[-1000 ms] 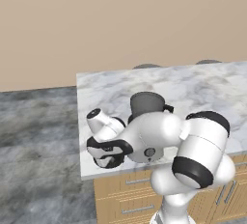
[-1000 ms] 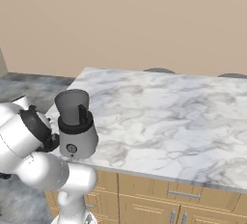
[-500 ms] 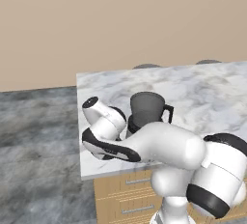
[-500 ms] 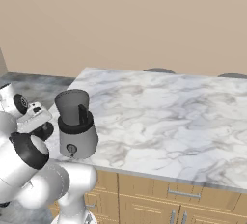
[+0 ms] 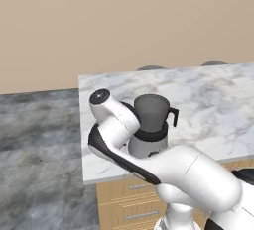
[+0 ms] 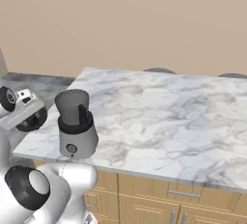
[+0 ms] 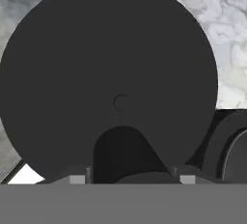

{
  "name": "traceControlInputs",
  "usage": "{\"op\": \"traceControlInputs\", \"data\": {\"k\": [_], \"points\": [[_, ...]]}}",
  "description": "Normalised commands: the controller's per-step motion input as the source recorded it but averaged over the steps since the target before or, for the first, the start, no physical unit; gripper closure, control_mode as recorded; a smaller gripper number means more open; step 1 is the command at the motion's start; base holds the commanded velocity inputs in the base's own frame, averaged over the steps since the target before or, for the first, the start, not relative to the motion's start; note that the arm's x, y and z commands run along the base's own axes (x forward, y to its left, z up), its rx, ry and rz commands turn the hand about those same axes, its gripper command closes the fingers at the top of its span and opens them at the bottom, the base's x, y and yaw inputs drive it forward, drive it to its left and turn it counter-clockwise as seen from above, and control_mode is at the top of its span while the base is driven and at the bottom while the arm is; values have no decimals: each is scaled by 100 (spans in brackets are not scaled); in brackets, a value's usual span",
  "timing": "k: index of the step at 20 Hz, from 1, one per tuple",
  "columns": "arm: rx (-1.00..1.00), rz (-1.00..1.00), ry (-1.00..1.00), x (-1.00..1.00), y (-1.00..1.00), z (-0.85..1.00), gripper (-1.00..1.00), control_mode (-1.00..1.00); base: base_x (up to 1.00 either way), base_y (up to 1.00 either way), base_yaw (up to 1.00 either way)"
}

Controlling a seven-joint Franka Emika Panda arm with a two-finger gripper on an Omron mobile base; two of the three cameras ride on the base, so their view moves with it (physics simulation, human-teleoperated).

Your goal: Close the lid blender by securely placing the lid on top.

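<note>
The lid (image 7: 111, 73) is a flat black disc seen very close in the hand view, its raised knob (image 7: 126, 153) sitting between my fingertips. My gripper (image 7: 131, 179) is shut on that knob and holds the lid in the air over the counter's left edge. The blender (image 6: 75, 129) stands near the counter's front left corner, a silver base with a dial and an open dark jar (image 5: 151, 111) with a side handle. From the right base view my hand (image 6: 20, 106) hangs left of the jar, about level with its rim. A curve of the blender (image 7: 231, 150) shows at the lower right of the hand view.
The marble counter (image 6: 164, 117) stretches right and back from the blender, with wooden drawers (image 6: 169, 199) below its front. Grey floor (image 5: 34, 135) lies left of the counter. My white arm (image 5: 149, 159) crosses in front of the blender base.
The arm has swung and stretched out, uncovering the blender jar in the left base view. The hand with the lid has risen slightly, staying left of the blender.
</note>
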Motion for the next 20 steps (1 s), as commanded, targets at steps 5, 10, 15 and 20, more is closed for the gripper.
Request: {"op": "traceControlInputs", "data": {"k": [5, 10, 15, 20], "points": [[8, 0, -28, -17, 0, 89, 100, -100, 0, 0, 0], [6, 0, -23, -7, 0, 89, 100, -100, 0, 0, 0], [4, 0, -8, 0, -18, 88, 100, -100, 0, 0, 0], [1, 0, -1, 0, -49, 65, 100, -100, 0, 0, 0]]}}
